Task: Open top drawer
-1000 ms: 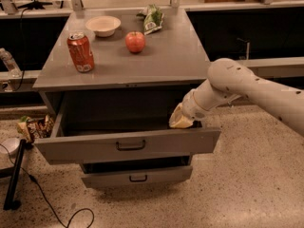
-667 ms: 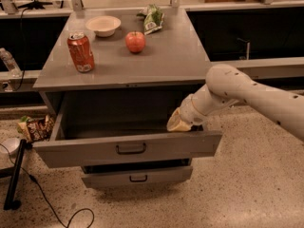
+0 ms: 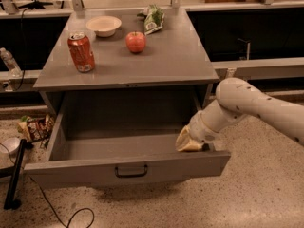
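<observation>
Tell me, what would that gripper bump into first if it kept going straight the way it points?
Most likely the top drawer itself: the gripper sits inside it, just behind the front panel, angled down and left toward the drawer's floor. Depth is hard to judge.

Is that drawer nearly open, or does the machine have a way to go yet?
Mostly done: the top drawer stands pulled well out of the cabinet, its floor in view. In hand: the claw sits at the drawer's right-hand end as seen, just behind the front panel, away from the handle. Left: perhaps a little more pull, then lifting the claw clear.
</observation>
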Tool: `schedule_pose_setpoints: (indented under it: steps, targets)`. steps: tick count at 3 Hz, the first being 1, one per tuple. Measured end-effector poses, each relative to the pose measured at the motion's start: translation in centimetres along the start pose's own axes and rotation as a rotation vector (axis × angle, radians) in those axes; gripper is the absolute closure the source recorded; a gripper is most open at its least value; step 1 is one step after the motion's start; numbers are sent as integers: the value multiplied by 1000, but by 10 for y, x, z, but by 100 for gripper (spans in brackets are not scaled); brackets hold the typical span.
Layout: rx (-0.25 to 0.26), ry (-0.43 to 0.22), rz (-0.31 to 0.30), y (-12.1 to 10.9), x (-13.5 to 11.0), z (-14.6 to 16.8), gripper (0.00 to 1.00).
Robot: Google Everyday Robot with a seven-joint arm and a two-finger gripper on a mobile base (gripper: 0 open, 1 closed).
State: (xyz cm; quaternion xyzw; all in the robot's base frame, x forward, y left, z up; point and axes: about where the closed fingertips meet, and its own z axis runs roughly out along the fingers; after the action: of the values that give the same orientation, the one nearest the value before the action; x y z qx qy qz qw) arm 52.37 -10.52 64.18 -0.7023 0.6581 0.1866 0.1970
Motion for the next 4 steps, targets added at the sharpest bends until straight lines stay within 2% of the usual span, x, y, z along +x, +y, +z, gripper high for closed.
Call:
schedule_pose_setpoints:
  steps: [1, 2, 3, 4]
  targets:
    - [-74, 26, 27, 42, 15, -2, 100]
    - [-74, 26, 27, 42, 15, -2, 100]
    - [-9, -12, 5, 31, -5, -22, 100]
    - [91, -66, -14, 6, -36, -59, 100]
